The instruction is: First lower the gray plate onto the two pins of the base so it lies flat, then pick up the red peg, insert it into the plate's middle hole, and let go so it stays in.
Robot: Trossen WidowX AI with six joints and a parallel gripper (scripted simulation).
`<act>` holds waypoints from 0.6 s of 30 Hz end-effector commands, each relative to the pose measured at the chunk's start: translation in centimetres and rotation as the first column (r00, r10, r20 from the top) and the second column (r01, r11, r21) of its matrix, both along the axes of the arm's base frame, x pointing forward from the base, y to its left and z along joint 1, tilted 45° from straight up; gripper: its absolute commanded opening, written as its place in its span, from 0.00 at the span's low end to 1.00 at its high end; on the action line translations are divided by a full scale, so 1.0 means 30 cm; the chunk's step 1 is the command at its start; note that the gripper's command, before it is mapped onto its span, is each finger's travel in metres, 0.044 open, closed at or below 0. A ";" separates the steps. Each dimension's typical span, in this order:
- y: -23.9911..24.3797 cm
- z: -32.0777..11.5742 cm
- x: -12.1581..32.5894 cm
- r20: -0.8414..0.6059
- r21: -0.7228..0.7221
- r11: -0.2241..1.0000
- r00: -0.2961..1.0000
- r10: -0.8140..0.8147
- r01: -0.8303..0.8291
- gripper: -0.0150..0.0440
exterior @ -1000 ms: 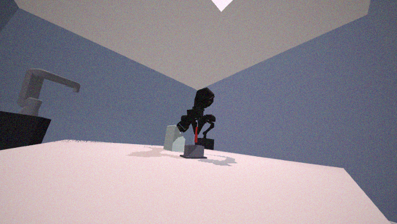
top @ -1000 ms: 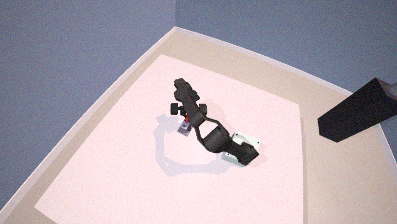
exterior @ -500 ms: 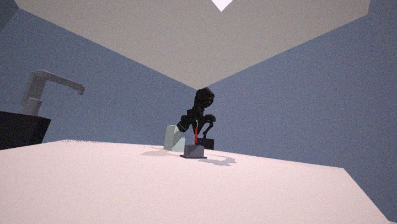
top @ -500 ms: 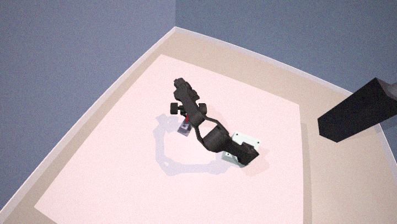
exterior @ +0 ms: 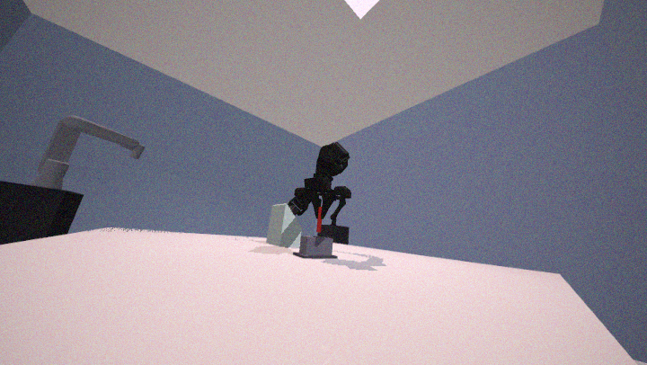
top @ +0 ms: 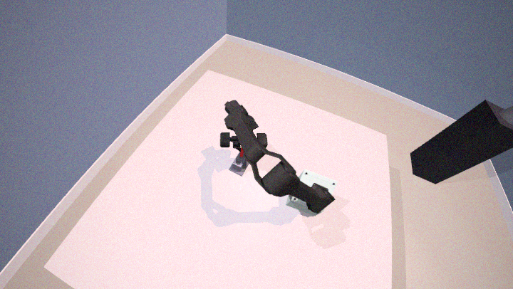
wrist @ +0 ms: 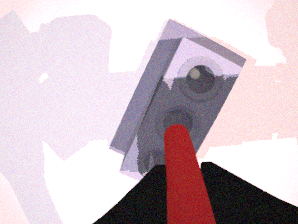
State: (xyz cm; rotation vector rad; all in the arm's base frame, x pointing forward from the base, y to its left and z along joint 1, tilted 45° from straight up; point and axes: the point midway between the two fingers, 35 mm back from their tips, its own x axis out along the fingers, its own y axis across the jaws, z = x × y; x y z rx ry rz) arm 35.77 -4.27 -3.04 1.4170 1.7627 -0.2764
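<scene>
The red peg [top: 241, 152] [exterior: 319, 222] [wrist: 185, 175] is held upright by my gripper [exterior: 319, 211], which is shut on its upper part. The peg's lower end is down at the gray plate's top, with no clear gap in the exterior view. In the wrist view that end overlaps the near edge of the middle hole [wrist: 177, 118]. The far hole [wrist: 202, 80] shows a light pin tip inside; the near hole is partly behind a finger. The plate appears flat on the base [exterior: 298, 254], though their seam is not distinct.
A pale green-white box [top: 319, 178] [exterior: 276, 225] stands beside the gray block, under the arm in the top view. A large black block [top: 456, 143] [exterior: 36, 213] stands farther off, and a dark box [exterior: 340, 234] shows behind the peg.
</scene>
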 end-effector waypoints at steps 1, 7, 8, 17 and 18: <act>-0.003 -0.006 -0.006 -0.003 -0.003 1.000 1.000 0.005 -0.005 0.25; -0.007 -0.009 -0.004 -0.003 -0.003 1.000 1.000 0.005 -0.005 0.25; -0.007 -0.009 -0.004 -0.003 -0.003 1.000 1.000 0.005 -0.005 0.25; -0.004 -0.006 0.001 -0.003 -0.003 1.000 1.000 0.005 -0.005 0.25; -0.003 -0.005 0.003 -0.003 -0.003 1.000 1.000 0.005 -0.005 0.25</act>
